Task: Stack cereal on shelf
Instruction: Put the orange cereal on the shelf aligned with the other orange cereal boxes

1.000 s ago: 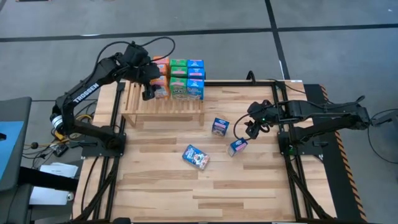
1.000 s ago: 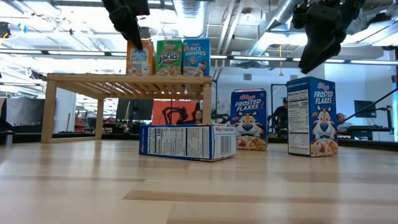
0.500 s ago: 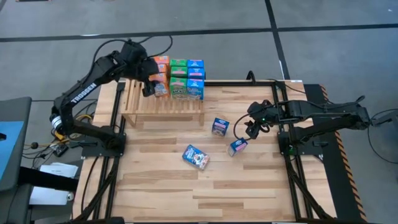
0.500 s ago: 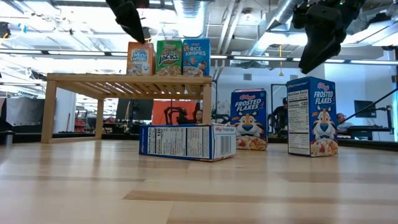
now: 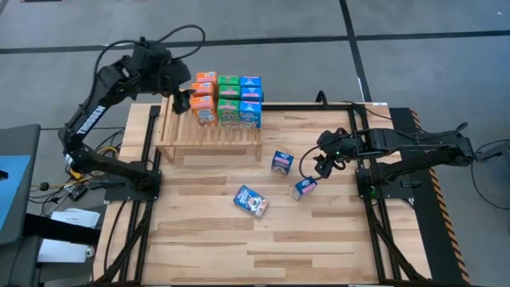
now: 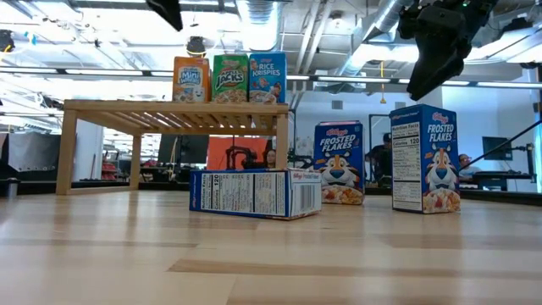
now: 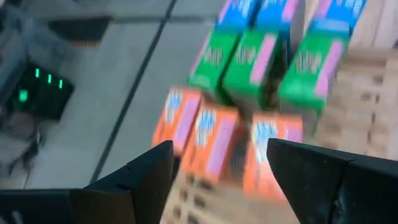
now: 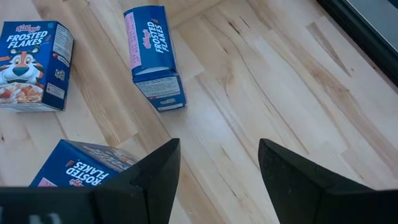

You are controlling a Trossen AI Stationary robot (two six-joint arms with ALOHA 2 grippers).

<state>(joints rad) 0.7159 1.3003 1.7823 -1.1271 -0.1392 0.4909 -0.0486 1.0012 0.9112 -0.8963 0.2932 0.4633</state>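
Note:
The shelf [image 5: 209, 134] is a low slatted wood rack at the table's far left. Orange [image 5: 205, 96], green [image 5: 229, 100] and blue [image 5: 250, 100] cereal boxes stand on it in rows; the low view shows the front three [image 6: 229, 79]. Three blue Frosted Flakes boxes are on the tabletop: two upright [image 5: 281, 163] [image 5: 304, 188], one lying on its side [image 5: 251, 201]. My left gripper [image 5: 180, 100] [image 7: 217, 155] is open, raised above and left of the orange boxes. My right gripper [image 5: 321, 166] [image 8: 219, 146] hovers open above the table, just right of the two upright boxes.
The plank tabletop [image 5: 319, 239] is bare wood in its near half and right of the loose boxes. Black frame rails [image 5: 374, 215] run along the table's left and right sides. Grey floor lies beyond the far edge.
My left gripper has risen and drawn back from the orange boxes on the shelf, toward the table's far left corner; in the low view it has climbed almost out of the picture. The boxes on the shelf stay in place. The right arm has kept still.

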